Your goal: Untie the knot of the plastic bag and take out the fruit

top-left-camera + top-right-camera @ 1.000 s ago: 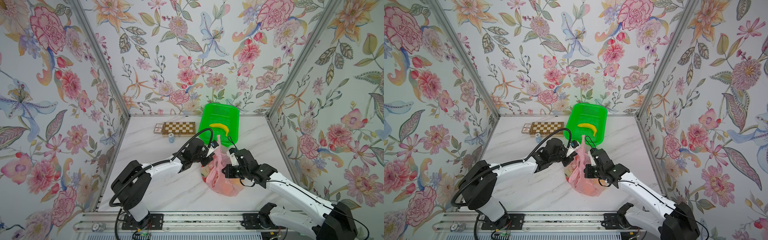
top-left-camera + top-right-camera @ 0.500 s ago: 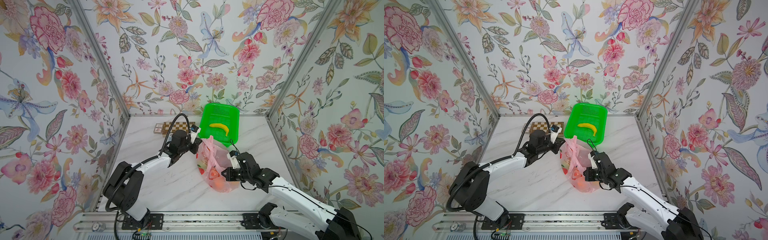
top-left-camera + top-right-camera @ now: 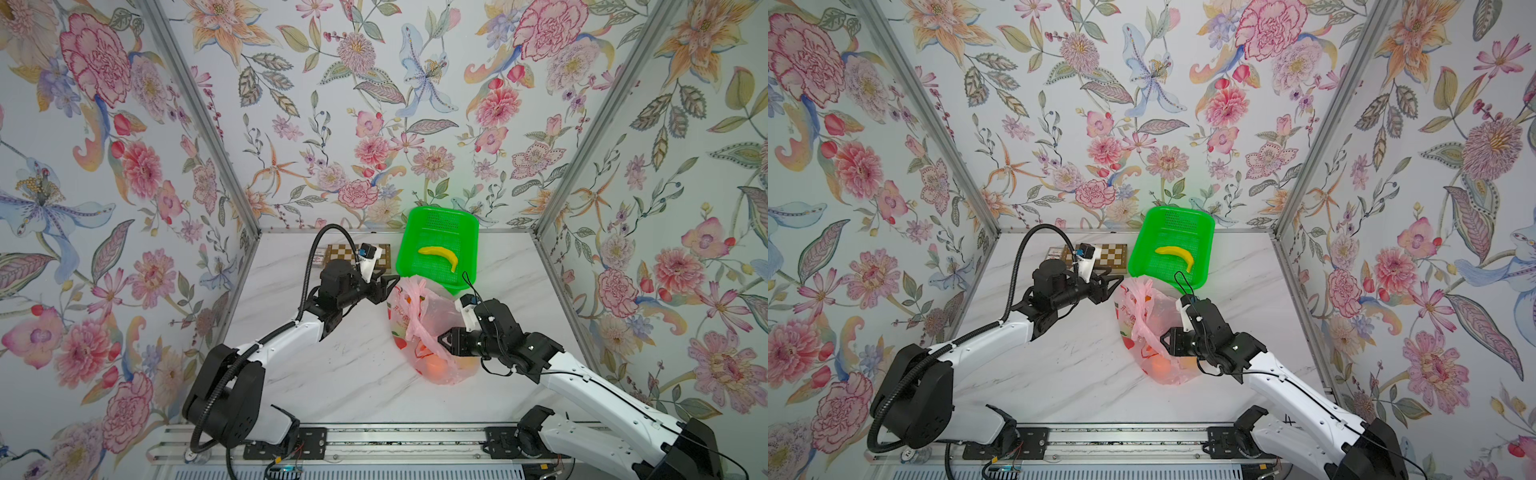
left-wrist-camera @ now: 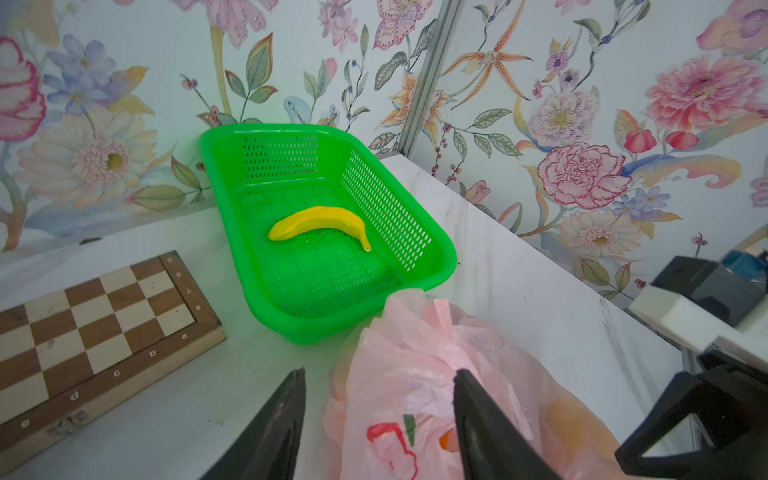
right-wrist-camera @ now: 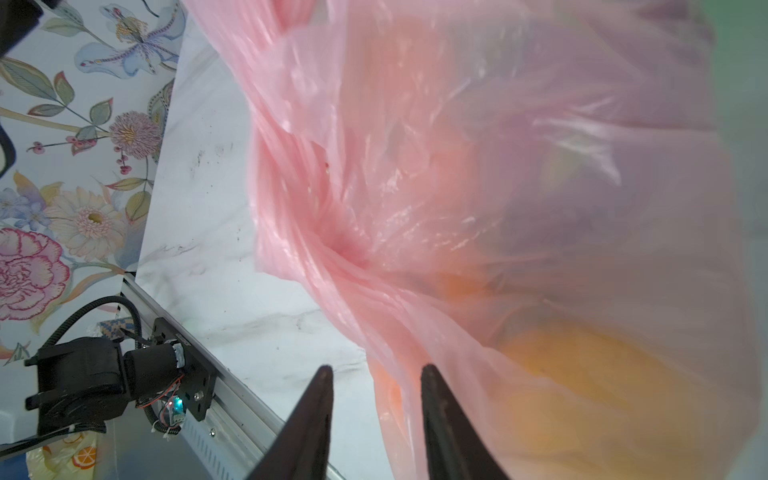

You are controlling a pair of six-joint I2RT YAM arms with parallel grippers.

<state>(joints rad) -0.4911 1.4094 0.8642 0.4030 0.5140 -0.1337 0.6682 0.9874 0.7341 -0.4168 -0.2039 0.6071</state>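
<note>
Right gripper: Your right gripper is the nearest thing, low at the side of the bag. Its two black fingers stand apart with the bag's edge between them. They hold nothing, and the pink film only lies between them.
Fruit: Round orange and yellow pieces of fruit show through the film at the bottom. All are inside the bag, none taken out yet.
Plastic bag: The thin, translucent pale-pink plastic bag with red prints stands on the white marble table between your two grippers. Its far upper edge is just beside the basket.
Knot: In the right wrist view the pink strips run together into a bunched twist, the knot. It looks to me gathered and not yet open, but how loose it is I cannot tell. I think you should take one strip close to this twist, not the body film. Draw it slowly sideways while the other gripper steadies the opposite strip. Pulling upward may tip the bag or tear the film.
Left gripper: Your left gripper is spread wide, with the bag's upper edge just beyond the fingers and nothing pinched. Close it only when a strip lies between them.
Basket: The green perforated plastic basket holds one yellow banana. Do not push the bag against it.
Chessboard: The wooden chessboard lies beyond the left gripper, apart from the work.
</note>
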